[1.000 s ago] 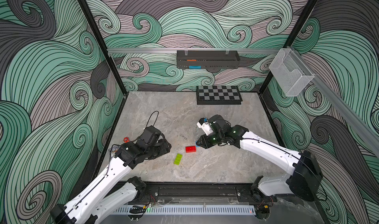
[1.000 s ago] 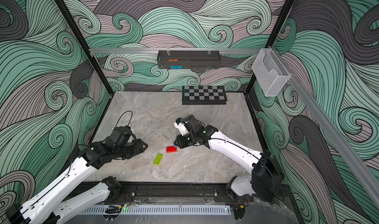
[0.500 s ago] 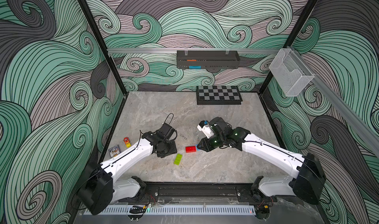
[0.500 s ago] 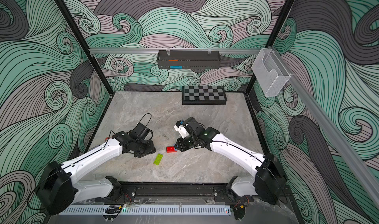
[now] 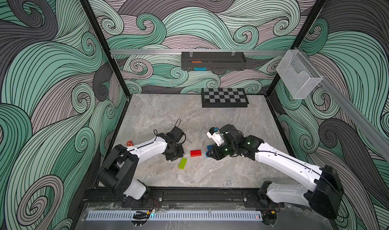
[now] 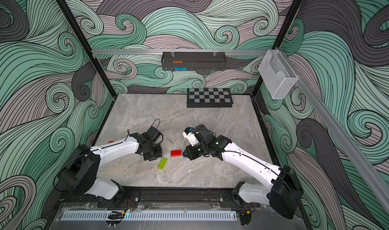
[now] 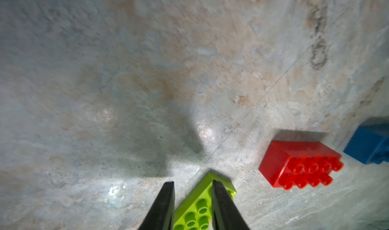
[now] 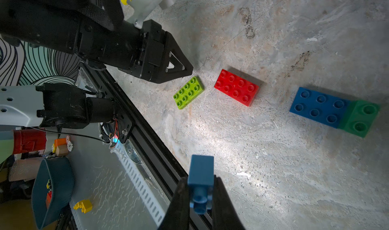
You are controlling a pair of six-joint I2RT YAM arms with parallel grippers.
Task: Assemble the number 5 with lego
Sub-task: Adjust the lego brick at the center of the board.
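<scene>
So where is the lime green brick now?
In both top views the lime green brick lies on the table near its front, between the left gripper and the red brick.

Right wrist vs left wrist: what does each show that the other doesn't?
Only the right wrist view: the small light blue brick clamped in the right gripper, the small dark green brick sitting on one end of the long dark blue brick, and the left gripper seen from outside.

Only the left wrist view: the left gripper with the flat lime green brick behind its narrow gap; whether it grips is unclear.

Both: lime green, red brick, dark blue, and the marbled tabletop.
</scene>
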